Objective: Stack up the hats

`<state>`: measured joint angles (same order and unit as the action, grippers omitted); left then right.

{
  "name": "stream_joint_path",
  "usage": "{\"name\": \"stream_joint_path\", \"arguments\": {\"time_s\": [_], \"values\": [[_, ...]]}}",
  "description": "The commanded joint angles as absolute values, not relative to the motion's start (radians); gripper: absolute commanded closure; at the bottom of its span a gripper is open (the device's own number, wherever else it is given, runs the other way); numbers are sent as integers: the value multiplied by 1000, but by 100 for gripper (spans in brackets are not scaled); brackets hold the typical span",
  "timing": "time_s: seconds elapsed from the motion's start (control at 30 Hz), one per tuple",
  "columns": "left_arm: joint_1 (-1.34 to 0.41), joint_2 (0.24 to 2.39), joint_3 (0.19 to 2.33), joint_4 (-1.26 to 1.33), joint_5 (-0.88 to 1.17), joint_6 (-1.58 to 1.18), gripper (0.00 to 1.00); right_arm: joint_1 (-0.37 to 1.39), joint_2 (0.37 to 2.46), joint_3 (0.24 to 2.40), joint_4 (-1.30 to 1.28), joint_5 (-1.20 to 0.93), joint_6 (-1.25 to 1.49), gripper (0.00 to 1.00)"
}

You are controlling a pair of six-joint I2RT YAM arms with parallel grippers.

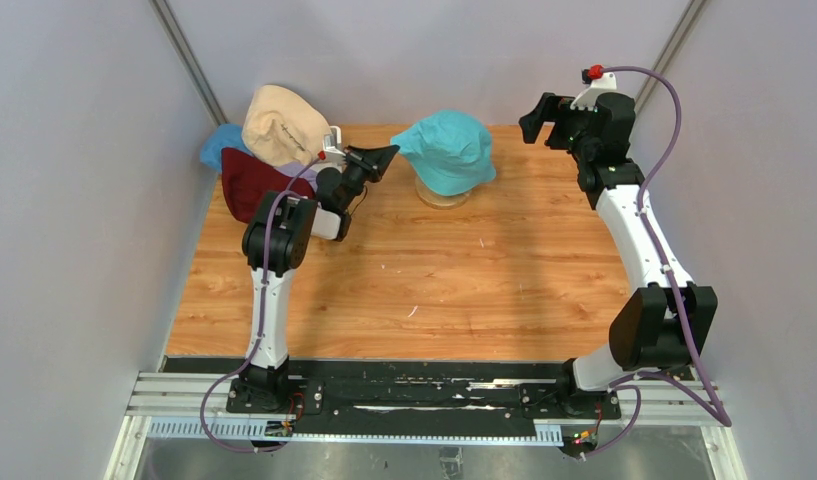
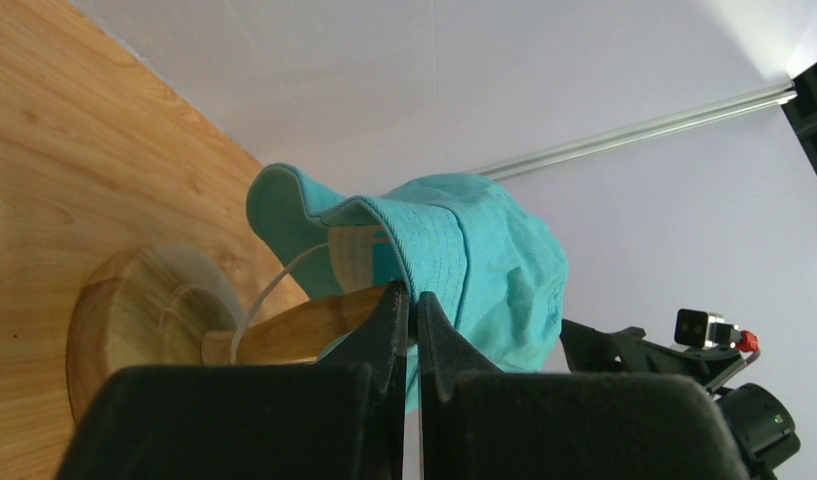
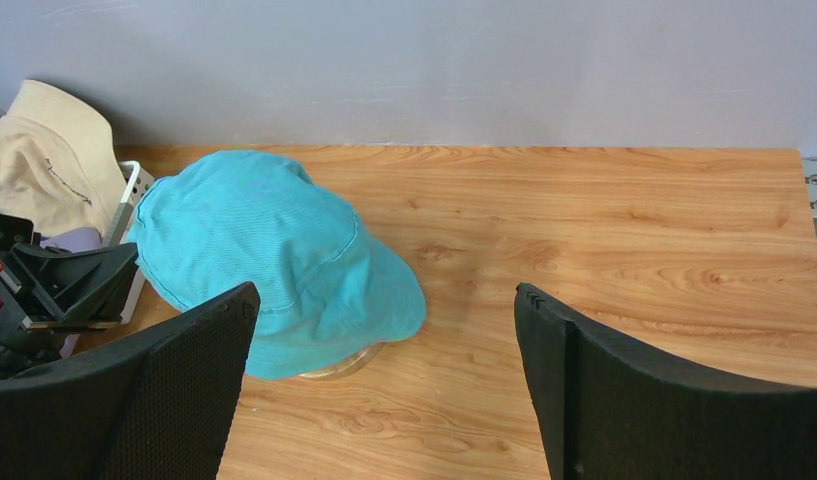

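Left pincer point(image 1: 382, 155): jaws together, tips at the teal hat point(image 1: 446, 150) brim; whether cloth is pinched, I cannot tell.
Right pincer point(image 3: 386, 292): jaws wide apart, raised, holding nothing.
Teal hat: on the wooden stand point(image 2: 134, 320), far middle of the table point(image 1: 434, 290).
Other hats: beige hat point(image 1: 279, 125), dark red hat point(image 1: 252, 180) and blue hat point(image 1: 219, 145) heaped far left.
Risk: a one-edged tug could skew the hat or tip the stand.
Views: only the left wrist shows the stand's stem under the brim.

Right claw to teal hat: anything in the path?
Nothing visible. The right claw is open and faces the teal hat on its wooden stand, with only table between them. The left claw is shut at the hat's brim on the opposite side, outside that path.
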<state>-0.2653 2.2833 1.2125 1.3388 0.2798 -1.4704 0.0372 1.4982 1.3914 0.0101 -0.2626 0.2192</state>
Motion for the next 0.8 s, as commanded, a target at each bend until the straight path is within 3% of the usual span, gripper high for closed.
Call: {"name": "stream_joint_path", "arguments": {"time_s": [0.0, 0.77], "values": [[-264, 2302, 1195, 1402, 299, -1470, 100, 24, 1503, 1379, 36, -281, 230, 3], [-263, 2369, 1183, 1377, 287, -1457, 100, 24, 1499, 1375, 36, -281, 230, 3]]}}
